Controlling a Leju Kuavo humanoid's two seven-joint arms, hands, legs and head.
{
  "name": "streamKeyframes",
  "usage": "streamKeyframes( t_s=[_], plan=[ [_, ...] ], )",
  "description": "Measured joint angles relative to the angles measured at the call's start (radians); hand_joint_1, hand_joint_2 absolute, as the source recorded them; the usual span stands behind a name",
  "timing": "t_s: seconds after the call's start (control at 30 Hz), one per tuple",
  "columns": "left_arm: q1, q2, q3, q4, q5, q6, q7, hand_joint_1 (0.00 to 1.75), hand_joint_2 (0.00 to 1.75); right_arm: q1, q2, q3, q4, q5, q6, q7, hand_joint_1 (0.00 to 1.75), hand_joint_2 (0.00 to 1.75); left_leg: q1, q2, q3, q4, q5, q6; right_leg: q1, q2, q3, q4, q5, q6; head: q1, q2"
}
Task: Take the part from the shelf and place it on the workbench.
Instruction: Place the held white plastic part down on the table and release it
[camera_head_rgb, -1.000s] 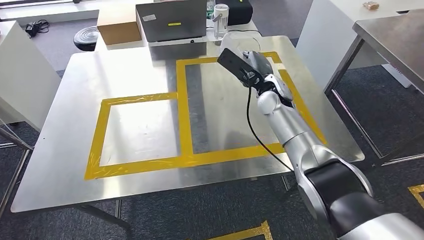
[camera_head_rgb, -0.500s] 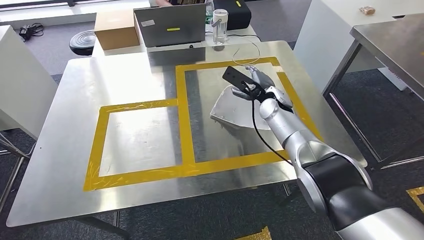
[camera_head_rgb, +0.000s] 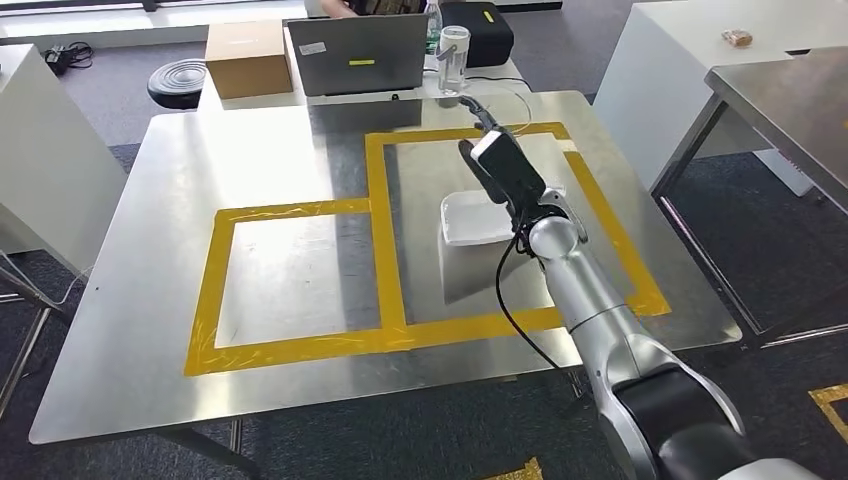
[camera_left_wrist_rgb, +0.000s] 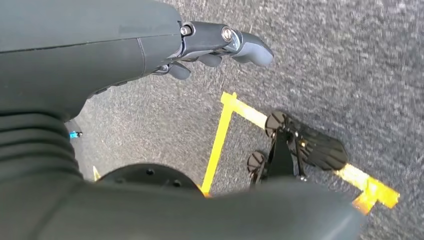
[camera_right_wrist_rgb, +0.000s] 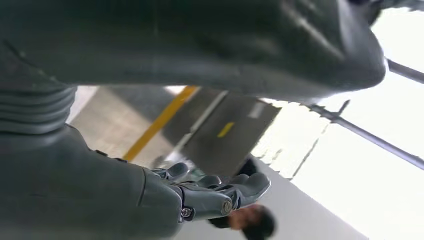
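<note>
The part (camera_head_rgb: 478, 222), a pale tray-shaped piece with a grey reflection in the steel below it, stands on the steel workbench (camera_head_rgb: 140, 260) inside the right yellow-taped rectangle (camera_head_rgb: 388, 240). My right hand (camera_head_rgb: 500, 165) reaches over its far edge, fingers stretched toward the back of the bench. In the right wrist view the fingers (camera_right_wrist_rgb: 220, 192) are spread and hold nothing. My left hand (camera_left_wrist_rgb: 220, 42) hangs over the carpet, its fingers loose and empty.
A laptop (camera_head_rgb: 360, 65), a cardboard box (camera_head_rgb: 248, 58), a clear bottle (camera_head_rgb: 452, 55) and a black bag (camera_head_rgb: 478, 25) line the bench's far side. A round stool (camera_head_rgb: 178, 78) stands at the back left, another steel table (camera_head_rgb: 790, 90) at the right. A person's head (camera_right_wrist_rgb: 250, 220) is beyond the bench.
My right hand brought the part down from above the bench's far edge, tilted it over the right rectangle, and now it stands on the surface, released. The camera has shifted slightly.
</note>
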Motion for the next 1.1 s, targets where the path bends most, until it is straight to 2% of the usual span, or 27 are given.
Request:
streamKeyframes(
  t_s=[0.07, 0.1, 0.13, 0.17, 0.2, 0.27, 0.3, 0.33, 0.43, 0.47, 0.5, 0.57, 0.6, 0.63, 0.67, 0.7, 0.73, 0.77, 0.8, 0.83, 0.87, 0.93, 0.97, 1.0, 1.03, 1.1],
  plan=[
    [0.008, -0.002, 0.004, 0.0, 0.001, 0.004, -0.002, 0.0, 0.0, 0.11, -0.01, -0.004, -0.199, -0.081, 0.009, -0.026, 0.0, 0.0, 0.002, 0.0, -0.002, -0.002, 0.003, 0.004, -0.004, -0.002, -0.046, 0.124, -0.08, 0.005, 0.005, 0.0],
    [0.012, -0.003, 0.005, 0.0, 0.001, 0.006, -0.002, 0.0, 0.0, 0.163, -0.014, -0.004, -0.288, -0.104, 0.007, -0.036, 0.0, 0.0, 0.002, 0.0, -0.005, -0.001, 0.003, 0.003, -0.006, -0.002, -0.067, 0.184, -0.109, 0.008, 0.006, 0.0],
    [0.016, -0.003, 0.006, 0.001, 0.001, 0.009, -0.002, 0.0, 0.0, 0.214, -0.02, -0.005, -0.373, -0.117, 0.004, -0.047, 0.0, 0.0, 0.002, 0.001, -0.009, 0.002, 0.004, 0.002, -0.007, -0.003, -0.075, 0.216, -0.12, 0.009, 0.007, 0.0],
    [0.018, -0.003, 0.006, 0.001, 0.0, 0.01, -0.001, 0.0, 0.0, 0.262, -0.024, -0.006, -0.451, -0.118, -0.002, -0.059, 0.0, 0.0, 0.002, 0.001, -0.015, 0.005, 0.005, 0.0, -0.009, -0.004, -0.064, 0.211, -0.112, 0.009, 0.007, 0.0],
    [0.02, -0.004, 0.006, 0.001, -0.002, 0.011, -0.001, 0.0, 0.0, 0.303, -0.028, -0.007, -0.524, -0.107, -0.013, -0.07, 0.0, 0.0, 0.003, 0.002, -0.021, 0.009, 0.007, -0.003, -0.011, -0.006, -0.033, 0.165, -0.09, 0.009, 0.008, 0.0],
    [0.02, -0.004, 0.006, 0.001, -0.01, 0.015, 0.002, 0.0, 0.0, 0.371, -0.029, -0.012, -0.654, -0.055, -0.042, -0.079, 0.0, 0.0, 0.003, 0.003, -0.03, 0.015, 0.013, -0.013, -0.011, -0.011, 0.053, 0.027, -0.048, 0.006, 0.008, 0.0],
    [0.02, -0.003, 0.006, 0.001, -0.017, 0.018, 0.006, 0.0, 0.0, 0.403, -0.029, -0.015, -0.712, -0.026, -0.056, -0.078, 0.0, 0.0, 0.004, 0.003, -0.031, 0.016, 0.016, -0.019, -0.009, -0.012, 0.081, -0.019, -0.033, 0.002, 0.008, 0.0],
    [0.02, -0.003, 0.006, 0.0, -0.025, 0.021, 0.009, 0.0, 0.0, 0.432, -0.028, -0.018, -0.762, -0.001, -0.066, -0.076, 0.0, 0.0, 0.003, 0.003, -0.03, 0.017, 0.019, -0.027, -0.006, -0.013, 0.094, -0.042, -0.028, -0.004, 0.009, 0.0],
    [0.021, 0.003, 0.004, 0.0, -0.053, 0.027, 0.018, 0.0, 0.0, 0.506, -0.027, -0.032, -0.875, 0.033, -0.075, -0.075, 0.0, 0.0, 0.004, 0.005, -0.031, 0.014, 0.026, -0.05, -0.003, -0.013, 0.078, -0.048, -0.012, -0.028, 0.008, 0.0],
    [0.022, 0.006, 0.002, -0.001, -0.06, 0.028, 0.02, 0.0, 0.0, 0.527, -0.027, -0.037, -0.902, 0.038, -0.076, -0.077, 0.0, 0.0, 0.005, 0.006, -0.037, 0.023, 0.011, -0.056, -0.005, -0.014, 0.071, -0.051, -0.002, -0.036, 0.007, 0.0],
    [0.023, 0.01, 0.002, -0.001, -0.066, 0.028, 0.021, 0.0, 0.0, 0.549, -0.027, -0.043, -0.924, 0.041, -0.077, -0.082, 0.0, 0.0, 0.006, 0.007, -0.049, 0.05, -0.023, -0.061, -0.008, -0.015, 0.062, -0.053, 0.009, -0.044, 0.006, 0.0],
    [0.022, 0.017, 0.0, -0.001, -0.071, 0.029, 0.019, 0.0, 0.0, 0.586, -0.027, -0.054, -0.957, 0.045, -0.078, -0.097, 0.0, 0.0, 0.008, 0.007, -0.078, 0.159, -0.129, -0.069, -0.008, -0.015, 0.04, -0.054, 0.029, -0.053, 0.003, 0.0],
    [0.021, 0.021, -0.001, -0.001, -0.073, 0.029, 0.015, 0.0, 0.0, 0.602, -0.028, -0.06, -0.967, 0.047, -0.078, -0.106, 0.0, 0.0, 0.009, 0.007, -0.09, 0.223, -0.171, -0.072, -0.007, -0.014, 0.027, -0.053, 0.039, -0.054, 0.001, 0.0],
    [0.02, 0.025, -0.002, -0.002, -0.073, 0.029, 0.011, 0.0, 0.0, 0.615, -0.028, -0.065, -0.973, 0.05, -0.078, -0.113, 0.0, 0.0, 0.009, 0.007, -0.091, 0.273, -0.19, -0.074, -0.006, -0.015, 0.013, -0.053, 0.049, -0.053, 0.001, 0.0],
    [0.019, 0.029, -0.003, -0.002, -0.073, 0.029, 0.005, 0.0, 0.0, 0.624, -0.028, -0.069, -0.976, 0.052, -0.078, -0.118, 0.0, 0.0, 0.009, 0.007, -0.078, 0.293, -0.186, -0.074, -0.006, -0.014, 0.001, -0.052, 0.059, -0.052, 0.001, 0.0],
    [0.018, 0.032, -0.004, -0.002, -0.074, 0.029, 0.001, 0.0, 0.0, 0.63, -0.028, -0.073, -0.977, 0.054, -0.078, -0.122, 0.0, 0.0, 0.009, 0.007, -0.048, 0.276, -0.165, -0.073, -0.005, -0.014, -0.012, -0.051, 0.07, -0.051, 0.001, 0.0],
    [0.017, 0.034, -0.004, -0.003, -0.074, 0.028, -0.004, 0.0, 0.0, 0.633, -0.028, -0.075, -0.977, 0.055, -0.078, -0.125, 0.0, 0.0, 0.009, 0.007, 0.0, 0.226, -0.141, -0.07, -0.005, -0.014, -0.025, -0.049, 0.08, -0.048, 0.001, 0.0],
    [0.015, 0.036, -0.004, -0.003, -0.074, 0.028, -0.008, 0.0, 0.0, 0.634, -0.028, -0.077, -0.978, 0.055, -0.077, -0.128, 0.0, 0.0, 0.008, 0.007, 0.058, 0.152, -0.131, -0.066, -0.005, -0.013, -0.036, -0.046, 0.09, -0.045, 0.002, 0.0],
    [0.012, 0.038, -0.004, -0.004, -0.073, 0.027, -0.012, 0.0, 0.0, 0.634, -0.028, -0.078, -0.978, 0.053, -0.076, -0.131, 0.0, 0.0, 0.006, 0.007, 0.111, 0.081, -0.131, -0.062, -0.004, -0.013, -0.044, -0.043, 0.098, -0.04, 0.002, 0.0],
    [0.01, 0.038, -0.004, -0.004, -0.072, 0.025, -0.017, 0.0, 0.0, 0.634, -0.028, -0.079, -0.977, 0.049, -0.073, -0.134, 0.0, 0.0, 0.004, 0.006, 0.146, 0.028, -0.137, -0.058, -0.004, -0.013, -0.048, -0.042, 0.107, -0.035, 0.004, 0.0],
    [0.008, 0.038, -0.005, -0.004, -0.07, 0.022, -0.021, 0.0, 0.0, 0.634, -0.028, -0.079, -0.977, 0.044, -0.07, -0.137, 0.0, 0.0, 0.001, 0.005, 0.162, -0.002, -0.145, -0.054, -0.004, -0.014, -0.049, -0.044, 0.115, -0.029, 0.002, 0.0],
    [0.007, 0.034, -0.005, -0.004, -0.068, 0.019, -0.027, 0.0, 0.0, 0.635, -0.028, -0.08, -0.974, 0.032, -0.067, -0.144, 0.0, 0.0, 0.0, 0.006, 0.152, -0.011, -0.132, -0.041, -0.006, -0.013, -0.049, -0.049, 0.13, -0.015, -0.001, 0.0],
    [0.007, 0.031, -0.005, -0.004, -0.067, 0.018, -0.028, 0.0, 0.0, 0.639, -0.028, -0.08, -0.972, 0.025, -0.068, -0.149, 0.0, 0.0, 0.001, 0.009, 0.143, -0.013, -0.122, -0.032, -0.008, -0.012, -0.054, -0.044, 0.12, -0.008, -0.003, 0.0],
    [0.007, 0.027, -0.004, -0.003, -0.067, 0.018, -0.029, 0.0, 0.0, 0.644, -0.029, -0.08, -0.969, 0.018, -0.07, -0.154, 0.0, 0.0, 0.003, 0.013, 0.133, -0.015, -0.11, -0.024, -0.008, -0.011, -0.064, -0.023, 0.09, -0.002, -0.002, 0.0],
    [0.007, 0.023, -0.004, -0.003, -0.067, 0.017, -0.028, 0.0, 0.0, 0.652, -0.029, -0.08, -0.966, 0.013, -0.074, -0.161, 0.0, 0.0, 0.005, 0.016, 0.12, -0.016, -0.098, -0.018, -0.01, -0.01, -0.077, 0.017, 0.043, 0.003, -0.002, 0.0],
    [0.009, 0.015, -0.004, -0.003, -0.069, 0.018, -0.027, 0.0, 0.0, 0.67, -0.027, -0.08, -0.962, 0.012, -0.089, -0.175, 0.0, 0.0, 0.004, 0.018, 0.091, -0.014, -0.075, -0.013, -0.012, -0.01, -0.104, 0.138, -0.06, 0.011, -0.001, 0.0]
  ],
)
